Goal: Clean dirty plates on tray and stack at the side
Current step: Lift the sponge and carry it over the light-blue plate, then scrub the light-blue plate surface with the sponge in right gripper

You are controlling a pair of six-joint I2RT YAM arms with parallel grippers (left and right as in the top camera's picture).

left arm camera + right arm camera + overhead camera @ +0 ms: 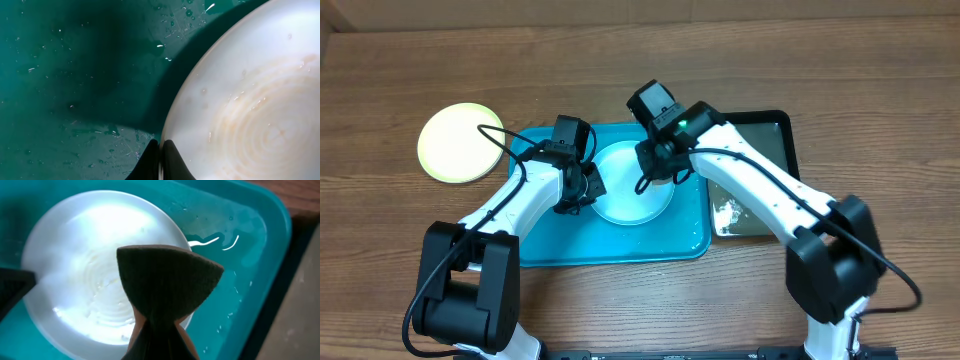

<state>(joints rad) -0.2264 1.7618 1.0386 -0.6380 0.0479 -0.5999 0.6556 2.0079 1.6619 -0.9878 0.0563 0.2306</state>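
From overhead, the turquoise tray lay mid-counter with the white plate inside it, toward its upper right part. The yellow-green plate sat alone on the wood to the left, close beside the tray. The black tray lay just beside the turquoise one on the right, with water in it. The left hand was at the white plate's left rim. The right hand hung over its upper right part.

In the left wrist view, the left hand had its two dark fingers pressed nearly together at the bottom edge, pinching the rim of the white plate. The plate filled the right side and carried faint orange rings and smears. It cast a dark shadow on the wet turquoise tray, which was dotted with droplets.

In the right wrist view, the right hand was clamped on a dark scouring pad, which fanned out wide above the pinch. Behind it the white plate lay in the turquoise tray, shining wet and with faint rings in its middle. Water glinted on the tray floor right of the plate. Whether the pad touched the plate could not be told.
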